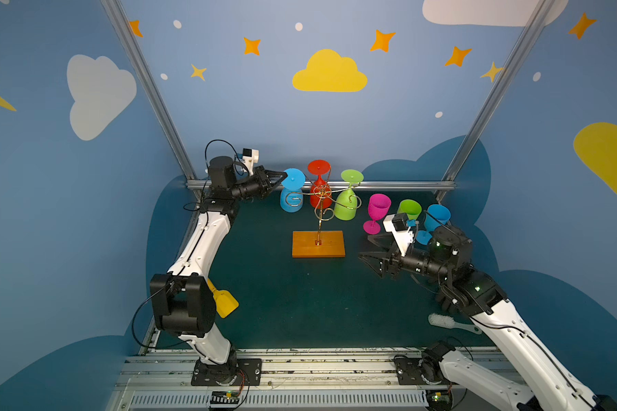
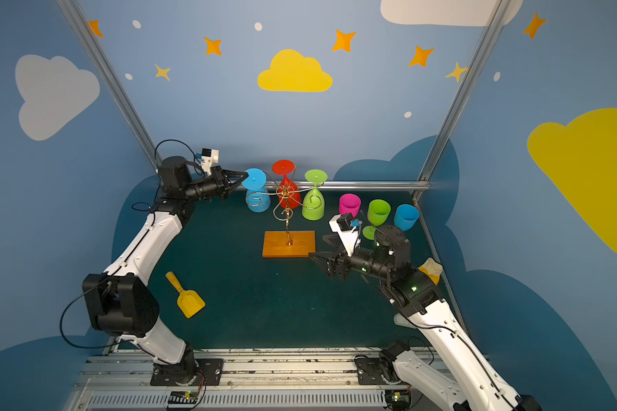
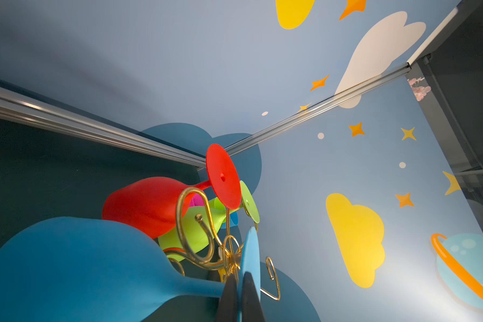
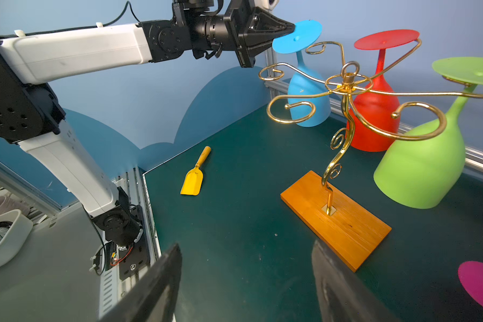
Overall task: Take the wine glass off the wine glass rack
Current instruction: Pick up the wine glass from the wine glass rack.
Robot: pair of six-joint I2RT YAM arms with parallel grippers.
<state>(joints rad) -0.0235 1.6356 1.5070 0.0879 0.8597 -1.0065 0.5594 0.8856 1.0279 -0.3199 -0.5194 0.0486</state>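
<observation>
The wine glass rack [image 1: 317,245] is a gold wire stand on an orange-brown wooden base, mid-table in both top views. A blue wine glass [image 1: 292,204], a red one [image 1: 319,167] and a green one [image 1: 346,210] hang upside down round its curled arms. My left gripper [image 1: 284,175] is shut on the rim of the blue glass's foot [image 3: 250,251], as the right wrist view [image 4: 292,28] also shows. I cannot tell whether that foot still rests on its arm. My right gripper [image 1: 369,251] hovers open and empty just right of the base [image 4: 335,223].
Pink [image 1: 378,208], green [image 1: 409,209] and blue [image 1: 437,215] glasses stand upright at the back right, close behind my right wrist. A yellow scoop [image 2: 186,297] lies front left, a white brush [image 1: 442,322] front right. An aluminium rail [image 1: 389,185] runs behind the rack.
</observation>
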